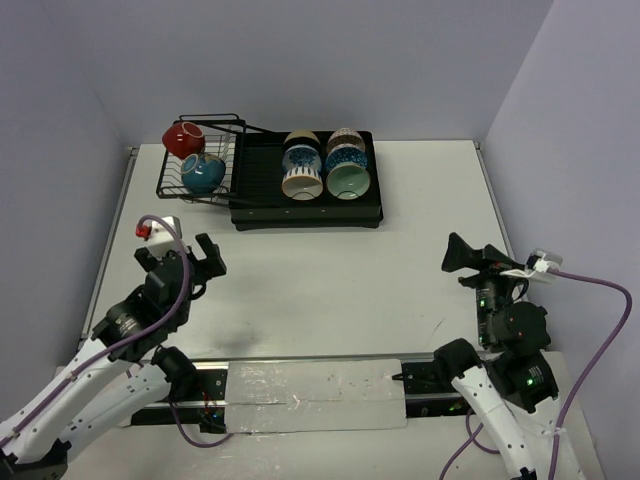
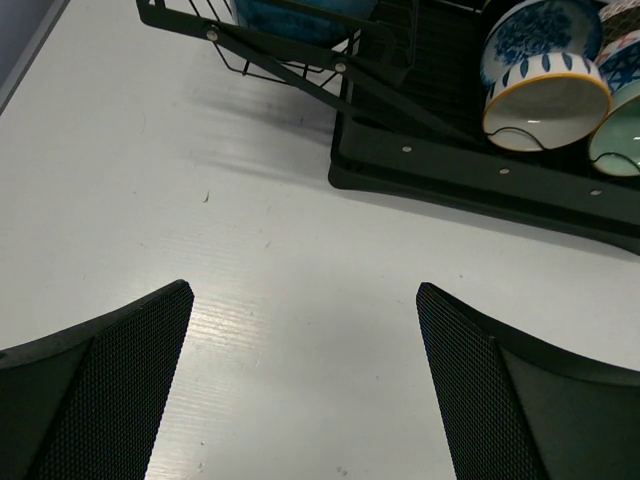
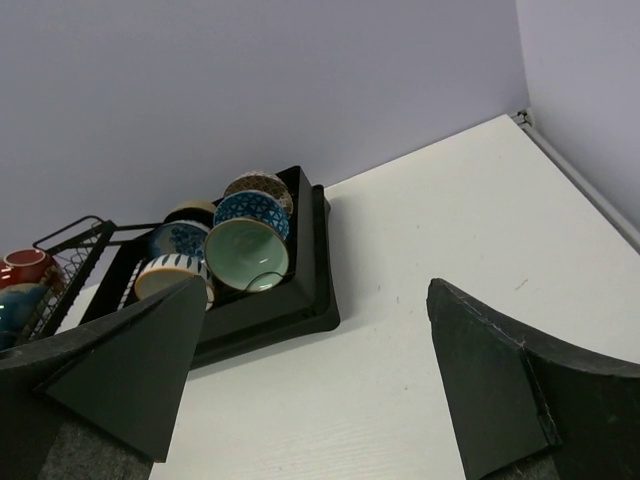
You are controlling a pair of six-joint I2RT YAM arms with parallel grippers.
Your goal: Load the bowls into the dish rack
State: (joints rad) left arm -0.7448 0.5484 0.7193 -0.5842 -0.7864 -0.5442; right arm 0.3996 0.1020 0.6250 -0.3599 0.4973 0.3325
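- Left gripper (image 1: pixel 190 255): spread fully wide, grips nothing, touches nothing; hangs over the white table (image 1: pixel 330 270), near the left front of the dish rack (image 1: pixel 305 218).
- Right gripper (image 1: pixel 458 255): likewise spread wide and empty; sits at the table's right side, well apart from the dish rack.
- Room: lilac walls (image 1: pixel 330 60) on three sides.
- Dish rack: stands at the far edge, centre-left.
- Ridged tray: carries six bowls (image 1: pixel 301 170) on their sides, in two rows of three.
- Wire basket (image 1: pixel 170 188), left end: holds a red bowl (image 1: pixel 181 139) above a blue bowl (image 1: pixel 203 173).
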